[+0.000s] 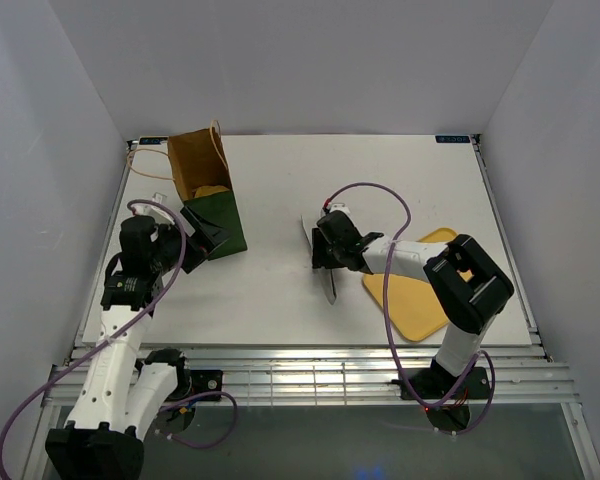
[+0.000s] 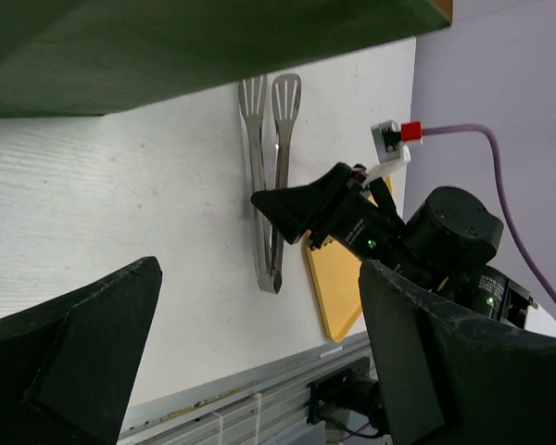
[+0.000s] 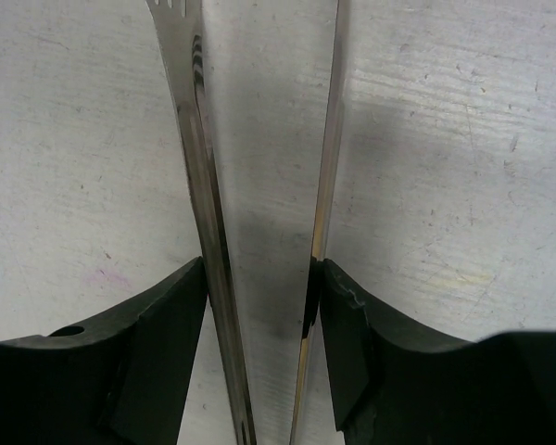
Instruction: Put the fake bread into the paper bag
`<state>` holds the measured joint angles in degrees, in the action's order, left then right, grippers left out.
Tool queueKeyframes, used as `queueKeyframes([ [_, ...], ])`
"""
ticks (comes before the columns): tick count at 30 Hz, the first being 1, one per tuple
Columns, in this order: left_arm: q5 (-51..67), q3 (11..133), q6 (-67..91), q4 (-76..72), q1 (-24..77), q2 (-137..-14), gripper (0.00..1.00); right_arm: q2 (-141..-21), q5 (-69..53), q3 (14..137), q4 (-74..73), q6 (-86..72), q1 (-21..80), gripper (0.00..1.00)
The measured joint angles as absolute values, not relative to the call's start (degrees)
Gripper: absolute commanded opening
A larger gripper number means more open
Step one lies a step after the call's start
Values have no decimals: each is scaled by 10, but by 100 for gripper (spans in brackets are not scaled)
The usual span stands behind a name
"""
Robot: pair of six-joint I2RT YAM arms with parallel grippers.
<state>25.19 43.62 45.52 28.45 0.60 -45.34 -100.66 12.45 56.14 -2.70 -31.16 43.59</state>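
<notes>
The paper bag [image 1: 216, 222], dark green outside and brown inside, stands at the back left with its mouth open. A yellowish piece of fake bread [image 1: 212, 190] shows inside it. My left gripper [image 1: 204, 236] is open and empty, right against the bag's near green wall [image 2: 167, 46]. My right gripper [image 1: 326, 256] is at mid-table, shut on the two arms of the metal tongs [image 3: 190, 139], one finger [image 3: 157, 343] outside each arm. The tongs [image 1: 330, 288] lie low on the table. No other bread shows.
A flat yellow tray [image 1: 415, 300] lies at the front right under the right arm; it also shows in the left wrist view [image 2: 338, 297]. The tongs' heads [image 2: 271, 102] point toward the back of the table. The table's metal front rail [image 1: 300, 360] runs along the near edge.
</notes>
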Motion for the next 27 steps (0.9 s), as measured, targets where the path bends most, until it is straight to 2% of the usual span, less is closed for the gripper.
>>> queueKeyframes([
  [3,233,431,466,281,44,-452,98,-1006,123,554,-14,-311,434,60],
  [13,216,406,496,271,83,-441,98,-987,118,533,-1,-309,429,76],
  [16,216,401,504,269,97,-441,98,-978,116,526,-3,-309,429,83],
  [17,217,401,505,269,100,-440,98,-973,116,522,-6,-309,428,91],
  [19,217,401,509,269,105,-439,98,-961,116,515,-8,-308,428,97],
  [20,218,400,510,269,107,-436,98,-953,115,510,-10,-307,428,91],
  [27,226,397,520,269,107,-402,98,-875,116,476,-20,-303,428,90],
])
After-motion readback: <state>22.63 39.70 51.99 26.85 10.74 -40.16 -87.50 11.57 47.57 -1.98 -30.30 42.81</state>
